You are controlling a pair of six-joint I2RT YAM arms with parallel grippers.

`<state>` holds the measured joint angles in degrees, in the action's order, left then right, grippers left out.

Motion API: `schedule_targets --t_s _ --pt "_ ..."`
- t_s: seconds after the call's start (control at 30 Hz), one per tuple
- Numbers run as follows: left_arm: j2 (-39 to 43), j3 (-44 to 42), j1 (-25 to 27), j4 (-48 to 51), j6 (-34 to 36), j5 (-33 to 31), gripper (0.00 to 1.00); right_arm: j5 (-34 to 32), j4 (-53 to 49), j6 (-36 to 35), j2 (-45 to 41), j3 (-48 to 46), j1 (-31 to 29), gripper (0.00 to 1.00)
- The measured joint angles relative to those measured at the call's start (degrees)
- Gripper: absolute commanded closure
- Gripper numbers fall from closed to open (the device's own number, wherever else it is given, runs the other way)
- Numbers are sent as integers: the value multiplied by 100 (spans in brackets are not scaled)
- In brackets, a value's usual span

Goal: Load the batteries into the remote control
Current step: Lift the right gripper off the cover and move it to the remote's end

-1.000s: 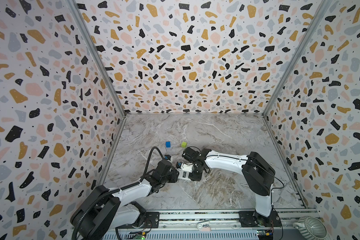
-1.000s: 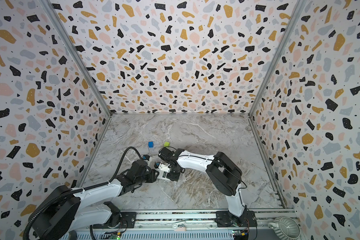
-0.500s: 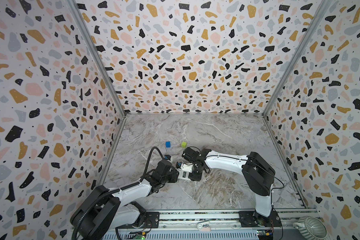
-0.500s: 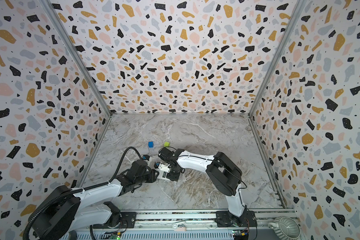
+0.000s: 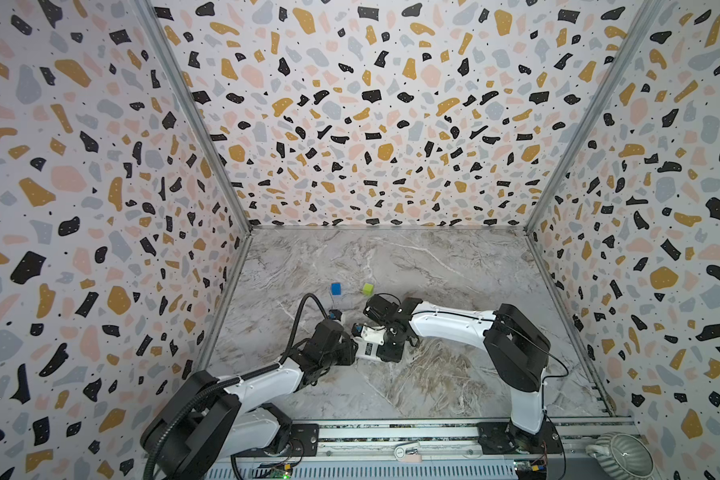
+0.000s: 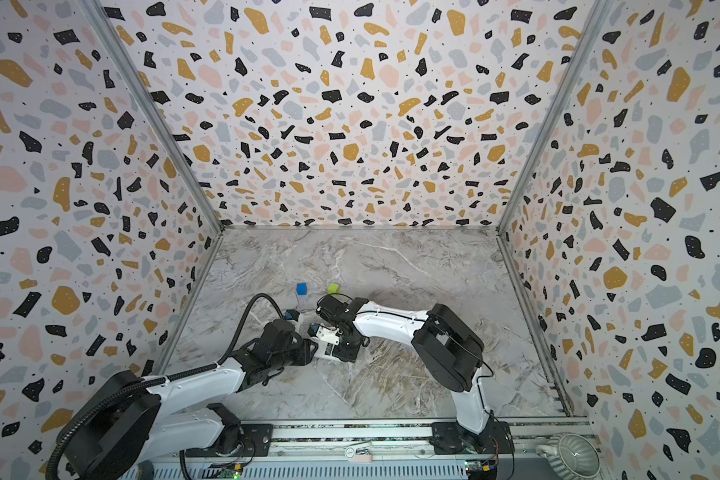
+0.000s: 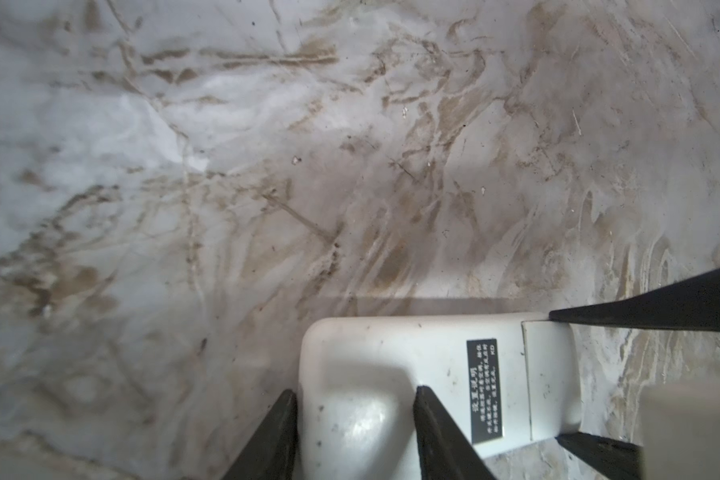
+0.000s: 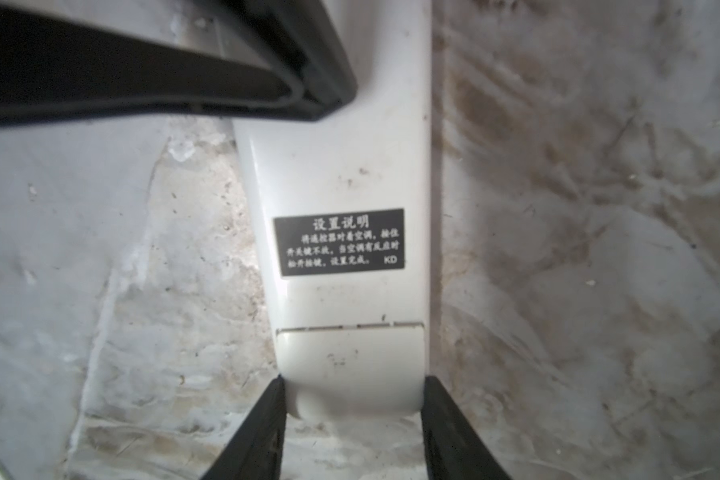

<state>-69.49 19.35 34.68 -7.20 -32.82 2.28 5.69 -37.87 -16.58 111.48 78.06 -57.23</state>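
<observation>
Oblong white plastic remote control [image 8: 341, 174], plain back up, is held between both grippers; right gripper [image 8: 355, 380] pinches its cover end's sides; left gripper [image 7: 356, 390] clamps the rounded end; bare marble tabletop [image 5: 433, 386] surrounds; small blue cube [image 5: 336, 288] and green cube [image 5: 367, 288] sit near, wallward.

1. In both top views light is even and diffuse; walls [image 5: 371, 124] bow at edges.
2. Wrist views: dimmer, softly focused; glare on the remote control [image 7: 362, 424]; shadow across the worktop [image 7: 391, 266].

Small black rectangular sticker [image 8: 339, 242] on plain back of white oblong plastic remote [image 8: 341, 174], w/ white Chinese print, hdg 设置说明, three smaller lines below only partly legible, "KD" at end of last line.
</observation>
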Motion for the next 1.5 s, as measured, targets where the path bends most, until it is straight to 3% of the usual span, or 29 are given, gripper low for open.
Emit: schedule_targets --t_s 0.2,1.1,1.5 --pt "0 0 0 0 -2 0 53 11 105 68 -33 -81 0 48" --pt "4 -35 0 -22 -83 4 54 234 1628 378 -210 -844 -63 23" --pt "4 -35 0 -24 -83 17 54 555 1781 789 -1029 -1453 256 20"
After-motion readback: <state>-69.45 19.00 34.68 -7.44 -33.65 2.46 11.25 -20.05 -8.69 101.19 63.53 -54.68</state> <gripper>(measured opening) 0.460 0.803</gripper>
